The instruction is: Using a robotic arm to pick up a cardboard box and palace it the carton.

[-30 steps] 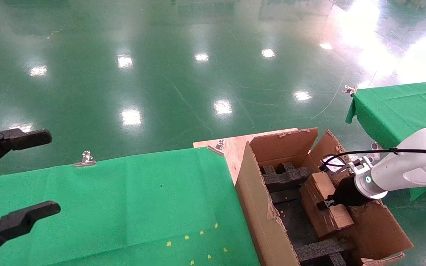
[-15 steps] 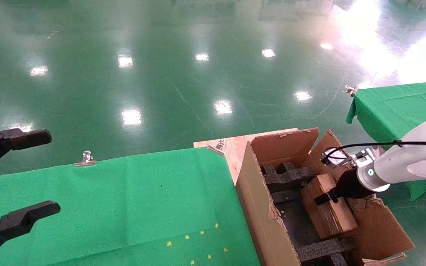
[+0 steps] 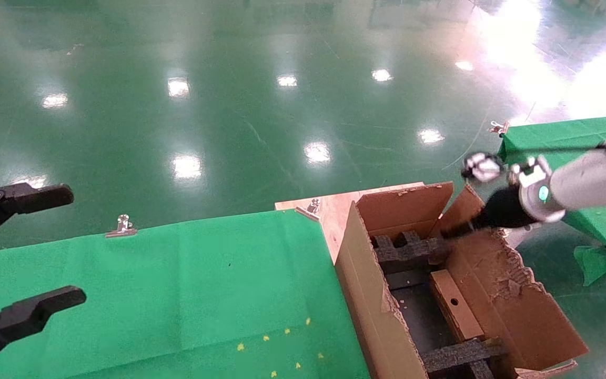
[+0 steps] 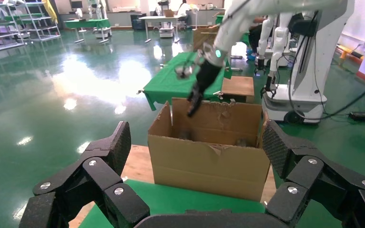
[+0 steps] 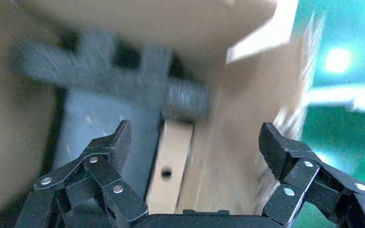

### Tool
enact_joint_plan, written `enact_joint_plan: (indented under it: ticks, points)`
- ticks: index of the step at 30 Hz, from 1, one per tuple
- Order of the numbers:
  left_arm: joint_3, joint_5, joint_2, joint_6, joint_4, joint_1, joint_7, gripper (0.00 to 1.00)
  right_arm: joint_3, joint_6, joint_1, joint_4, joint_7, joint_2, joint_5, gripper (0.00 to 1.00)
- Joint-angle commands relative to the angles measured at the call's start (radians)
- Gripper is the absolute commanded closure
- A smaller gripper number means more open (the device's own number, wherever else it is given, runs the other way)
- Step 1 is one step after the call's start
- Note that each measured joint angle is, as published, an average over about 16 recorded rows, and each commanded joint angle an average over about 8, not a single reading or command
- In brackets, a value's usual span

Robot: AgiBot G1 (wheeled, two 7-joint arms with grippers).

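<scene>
Right hand (image 5: 195, 142) gapes wide above cardboard box (image 3: 455, 305), whose hole only its wrist view centres.

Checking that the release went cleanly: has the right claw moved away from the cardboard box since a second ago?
Yes. The right claw has risen up and back to the carton's far rim, open, leaving the cardboard box inside.

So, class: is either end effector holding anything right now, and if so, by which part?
Nothing is held. The right end effector is open above the large torn-flapped brown carton, where the small brown oblong cardboard box lies. The left end effector is open and empty.
</scene>
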Motion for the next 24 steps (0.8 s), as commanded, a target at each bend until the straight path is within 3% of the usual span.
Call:
enact_joint_plan:
  ticks: [1,6,11,17,24]
  points:
    - [0.0,0.0,0.0,0.0,0.0,0.0,0.0,0.0,0.009,-0.006,0.048,0.039,-0.017,0.016,0.001,0.0]
    - [0.0,0.0,0.0,0.0,0.0,0.0,0.0,0.0,0.065,-0.076,0.151,0.22,-0.105,0.12,0.059,0.0]
    - [0.0,0.0,0.0,0.0,0.0,0.0,0.0,0.0,0.134,-0.189,0.186,0.355,-0.177,0.232,0.203,0.0]
    - [0.0,0.0,0.0,0.0,0.0,0.0,0.0,0.0,0.188,-0.283,0.16,0.396,-0.199,0.311,0.37,0.0]
    - [0.0,0.0,0.0,0.0,0.0,0.0,0.0,0.0,0.196,-0.293,0.148,0.395,-0.199,0.314,0.391,0.0]
